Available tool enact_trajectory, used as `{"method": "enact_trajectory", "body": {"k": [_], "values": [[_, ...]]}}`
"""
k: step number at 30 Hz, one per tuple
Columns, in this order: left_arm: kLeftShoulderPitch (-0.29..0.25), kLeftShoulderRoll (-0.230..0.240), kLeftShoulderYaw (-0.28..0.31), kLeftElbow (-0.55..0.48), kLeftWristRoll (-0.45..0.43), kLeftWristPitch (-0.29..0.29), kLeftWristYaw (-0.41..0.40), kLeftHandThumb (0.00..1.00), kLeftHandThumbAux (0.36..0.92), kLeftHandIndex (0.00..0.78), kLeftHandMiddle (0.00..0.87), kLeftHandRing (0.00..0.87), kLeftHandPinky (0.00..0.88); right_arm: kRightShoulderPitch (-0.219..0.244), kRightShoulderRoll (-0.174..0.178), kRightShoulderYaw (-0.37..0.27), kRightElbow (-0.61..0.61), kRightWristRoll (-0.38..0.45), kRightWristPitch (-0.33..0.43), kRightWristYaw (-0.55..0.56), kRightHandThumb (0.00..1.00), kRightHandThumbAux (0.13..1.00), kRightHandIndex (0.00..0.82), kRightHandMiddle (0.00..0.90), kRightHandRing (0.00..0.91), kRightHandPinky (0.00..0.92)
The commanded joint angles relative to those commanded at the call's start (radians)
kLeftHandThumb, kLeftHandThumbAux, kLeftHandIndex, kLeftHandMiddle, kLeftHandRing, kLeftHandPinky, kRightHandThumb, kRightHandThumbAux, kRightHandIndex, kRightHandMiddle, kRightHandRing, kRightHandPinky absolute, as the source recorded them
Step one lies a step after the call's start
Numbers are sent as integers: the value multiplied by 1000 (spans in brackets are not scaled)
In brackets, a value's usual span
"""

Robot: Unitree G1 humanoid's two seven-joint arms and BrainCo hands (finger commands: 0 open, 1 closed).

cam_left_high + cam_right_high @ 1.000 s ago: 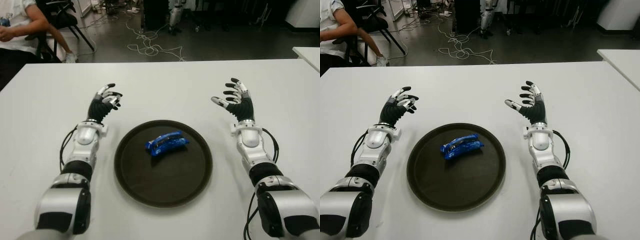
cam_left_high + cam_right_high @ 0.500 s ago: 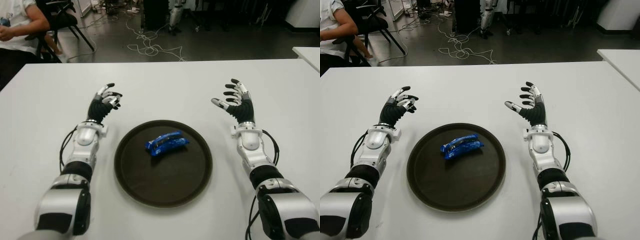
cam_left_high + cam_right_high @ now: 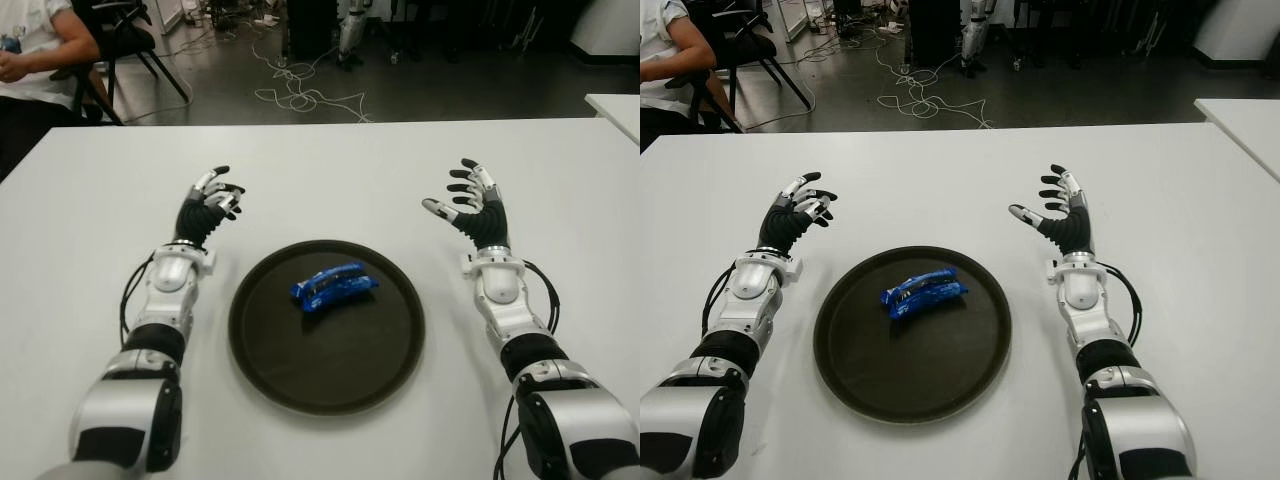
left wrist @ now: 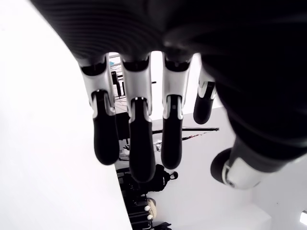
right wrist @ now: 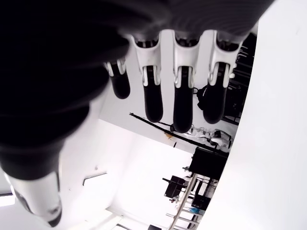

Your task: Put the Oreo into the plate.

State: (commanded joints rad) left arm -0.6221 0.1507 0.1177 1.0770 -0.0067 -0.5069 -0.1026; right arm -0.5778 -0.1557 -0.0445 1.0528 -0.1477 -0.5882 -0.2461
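Note:
A blue Oreo pack (image 3: 334, 285) lies inside the round dark plate (image 3: 326, 380), toward its far side. My left hand (image 3: 212, 198) shows over the white table to the left of the plate, fingers relaxed and holding nothing. To the right of the plate my right hand (image 3: 468, 200) is raised with its fingers spread and empty. Neither hand touches the plate or the pack. Both wrist views show only the hands' own loose fingers, left fingers (image 4: 136, 139) and right fingers (image 5: 183, 96).
The white table (image 3: 330, 180) stretches wide around the plate. A seated person (image 3: 30, 50) is at the far left beyond the table, by a chair. Cables (image 3: 300, 95) lie on the floor behind. Another white table corner (image 3: 615, 108) shows at the right.
My right forearm has hardly moved; its hand stays spread. The left hand, plate and Oreo pack have not moved.

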Motion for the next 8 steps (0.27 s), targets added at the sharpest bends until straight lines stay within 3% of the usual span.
{"method": "enact_trajectory", "body": {"k": [8], "values": [[6, 0, -4, -9, 3, 1, -1, 1000, 641, 173, 387, 519, 477, 6, 0, 0, -9, 2, 6, 6, 0, 705, 167, 262, 291, 336]]}}
